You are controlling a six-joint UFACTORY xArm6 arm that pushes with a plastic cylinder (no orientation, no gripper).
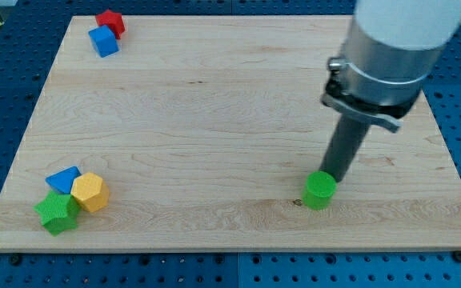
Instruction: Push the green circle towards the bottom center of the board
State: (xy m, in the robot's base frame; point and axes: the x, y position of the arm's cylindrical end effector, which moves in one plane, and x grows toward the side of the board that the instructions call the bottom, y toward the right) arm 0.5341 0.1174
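Note:
The green circle (pixel 319 191) is a short green cylinder on the wooden board (pixel 214 120), right of centre and near the view's bottom edge. My tip (pixel 330 177) is the lower end of the dark rod and sits right behind the green circle, at its upper right side, touching or almost touching it. The rod rises up and to the right into the arm's grey and white body at the view's top right.
A red star block (pixel 111 22) and a blue cube (pixel 102 40) sit together at the board's top left. A blue triangle (pixel 63 179), a yellow hexagon (pixel 90 192) and a green star (pixel 57 212) cluster at the bottom left.

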